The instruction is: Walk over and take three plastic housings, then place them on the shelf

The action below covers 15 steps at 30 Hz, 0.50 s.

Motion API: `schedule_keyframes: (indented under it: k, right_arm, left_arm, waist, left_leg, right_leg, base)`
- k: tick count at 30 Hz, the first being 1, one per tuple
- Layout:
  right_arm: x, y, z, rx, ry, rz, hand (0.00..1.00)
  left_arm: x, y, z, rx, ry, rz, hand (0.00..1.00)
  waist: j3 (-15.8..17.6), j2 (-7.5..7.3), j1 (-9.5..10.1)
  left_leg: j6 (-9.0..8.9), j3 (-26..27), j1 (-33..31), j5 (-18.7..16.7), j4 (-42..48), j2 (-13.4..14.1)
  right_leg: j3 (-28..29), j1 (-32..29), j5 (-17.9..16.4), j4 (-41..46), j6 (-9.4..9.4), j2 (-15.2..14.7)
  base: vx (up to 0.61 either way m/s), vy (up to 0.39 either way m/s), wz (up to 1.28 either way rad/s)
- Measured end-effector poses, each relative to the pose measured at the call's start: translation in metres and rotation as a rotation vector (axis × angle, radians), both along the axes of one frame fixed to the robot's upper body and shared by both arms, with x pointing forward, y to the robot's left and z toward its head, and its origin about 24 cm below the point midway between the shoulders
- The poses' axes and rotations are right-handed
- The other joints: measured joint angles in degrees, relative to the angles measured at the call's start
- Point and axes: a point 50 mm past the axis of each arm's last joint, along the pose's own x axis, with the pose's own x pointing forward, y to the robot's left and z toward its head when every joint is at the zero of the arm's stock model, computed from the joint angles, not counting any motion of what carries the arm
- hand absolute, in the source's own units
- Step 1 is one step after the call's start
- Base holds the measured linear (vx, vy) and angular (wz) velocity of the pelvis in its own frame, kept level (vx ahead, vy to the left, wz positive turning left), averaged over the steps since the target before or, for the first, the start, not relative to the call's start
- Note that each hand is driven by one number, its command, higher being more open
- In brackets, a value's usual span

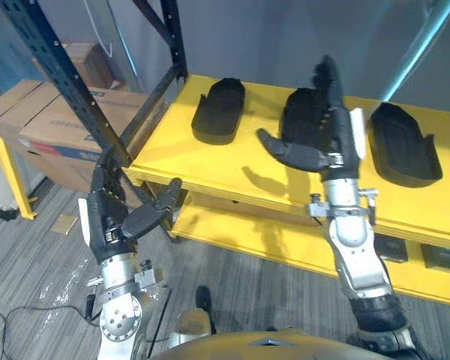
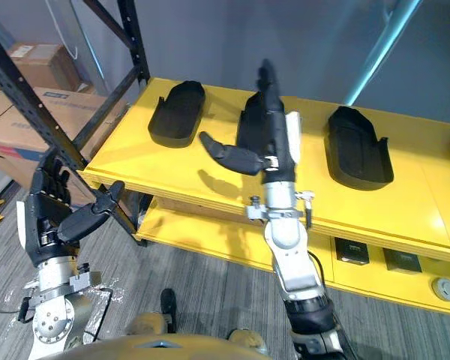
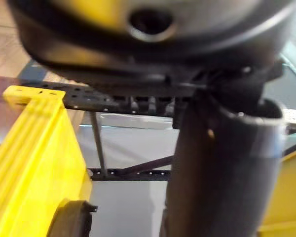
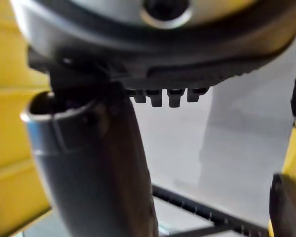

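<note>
- Upper left of frame: we see cardboard boxes (image 1: pixel 37 127) stacked behind the black front upright (image 1: pixel 64 79). The upright slants down to the top shelf's left front corner. A rear upright (image 1: pixel 172 37) stands at the shelf's back left corner.
- Lower left: left hand (image 1: pixel 105 217) sits just in front of that corner. Fingers are loosely straight, thumb stuck out toward the shelf's front edge, nothing in it. We can't tell if the thumb touches the edge. Grey floor (image 1: pixel 45 255) to its left gives free room.
- Top shelf (image 1: pixel 210 161), yellow: a wide bare strip runs along the front edge, in front of all 3 housings.
- Left housing (image 1: pixel 219 110): black, flat on the shelf toward the back left. It is apart from the left edge, w/ bare yellow on both sides.
- Mid housing (image 1: pixel 300 112): flat on the shelf at upper centre, partly covered by the right hand.
- Right hand (image 1: pixel 334 131): over the mid housing, fingers straight & pointing to the shelf's back, thumb spread wide to the left. It is fully open & grips nothing. It doesn't touch the housing.
- Right housing (image 1: pixel 403 146): flat on the shelf just right of that hand, w/ a narrow gap between them.
- Lower right: lower shelf (image 1: pixel 232 232) carries dark square parts (image 1: pixel 390 247), just under the top shelf's front lip.
</note>
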Motion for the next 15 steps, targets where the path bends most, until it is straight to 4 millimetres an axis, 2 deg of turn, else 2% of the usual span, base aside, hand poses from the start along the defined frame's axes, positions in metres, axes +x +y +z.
schedule_keyframes:
  k: [2, 3, 5, 6, 7, 8, 9, 13, 15]
  right_arm:
    - [-0.013, -0.032, -0.011, -0.046, 0.036, -0.173, 1.0]
    - [-0.017, -0.041, -0.014, -0.047, 0.052, -0.215, 1.0]
    - [-0.039, -0.075, -0.03, -0.031, 0.12, -0.406, 1.0]
    - [-0.046, -0.083, -0.034, -0.031, 0.138, -0.462, 1.0]
    - [-0.061, -0.1, -0.044, -0.041, 0.174, -0.596, 1.0]
    - [-0.07, -0.108, -0.05, -0.043, 0.194, -0.666, 1.0]
    - [-0.093, -0.123, -0.063, -0.043, 0.241, -0.824, 1.0]
    - [-0.147, -0.15, -0.097, -0.006, 0.387, -1.108, 1.0]
    - [-0.162, -0.153, -0.113, -0.001, 0.469, -1.154, 1.0]
  left_arm:
    - [-0.003, 0.015, 0.001, 0.071, 0.018, 0.068, 1.0]
    - [-0.003, 0.019, 0.0, 0.086, 0.03, 0.089, 1.0]
    - [-0.013, 0.043, -0.012, 0.137, 0.123, 0.201, 1.0]
    - [-0.015, 0.049, -0.017, 0.138, 0.148, 0.232, 1.0]
    - [-0.027, 0.061, -0.027, 0.132, 0.209, 0.314, 1.0]
    - [-0.033, 0.067, -0.032, 0.122, 0.233, 0.36, 1.0]
    - [-0.052, 0.079, -0.043, 0.099, 0.296, 0.476, 1.0]
    - [-0.09, 0.099, -0.058, 0.069, 0.365, 0.756, 1.0]
    - [-0.099, 0.102, -0.059, 0.071, 0.345, 0.813, 1.0]
  waist:
    - [-0.7, -0.12, -0.24]
    - [-0.8, -0.1, -0.37]
    - [-1.2, 0.18, -1.49]
    - [-1.3, 0.3, -1.66]
    - [-1.7, 0.46, -1.76]
    - [-1.9, 0.46, -1.87]
    - [-3.0, 0.37, -2.93]
    - [-5.1, 0.07, -4.03]
    - [-5.3, -0.05, -4.67]
  left_leg:
    - [0.03, 1.0, 0.4, -0.5, 0.0, 0.0]
    - [0.02, 1.1, 0.4, -0.7, -0.1, -0.1]
    - [-0.05, 1.4, 0.4, -1.0, -0.2, -0.1]
    - [-0.07, 1.7, 0.5, -1.1, -0.2, -0.1]
    - [-0.22, 2.6, 0.9, -1.3, -0.2, 0.0]
    - [-0.29, 3.1, 1.1, -1.4, -0.2, 0.1]
    - [-0.44, 3.6, 1.3, -1.7, -0.2, 0.1]
    - [-1.29, 6.1, 2.8, -2.7, -0.2, 0.8]
    - [-1.67, 7.0, 3.6, -3.3, -0.2, 1.1]
  right_leg:
    - [1.0, 0.2, 0.4, -1.0, 0.25, 0.0]
    - [1.0, 0.2, 0.4, -1.0, 0.26, 0.0]
    - [1.2, 0.2, 0.5, -1.3, 0.33, 0.0]
    - [1.4, 0.2, 0.5, -1.5, 0.36, 0.0]
    - [2.3, 0.2, 0.8, -1.9, 0.32, 0.1]
    - [2.7, 0.3, 0.8, -2.1, 0.33, 0.2]
    - [3.3, 0.3, 0.8, -2.4, 0.33, 0.2]
    - [5.6, 0.6, 0.8, -3.0, 0.27, 0.6]
    - [6.3, 1.1, 0.7, -3.0, 0.14, 0.8]
  base:
    - [0.05, 0.018, -0.19]
    - [0.04, 0.009, -0.07]
    - [0.04, 0.005, -0.06]
    - [0.05, 0.001, -0.21]
    - [0.05, -0.002, -0.28]
    - [0.09, -0.012, -0.35]
    - [0.08, -0.016, -0.23]
    - [0.07, -0.021, -0.33]
    - [0.02, -0.012, -0.3]
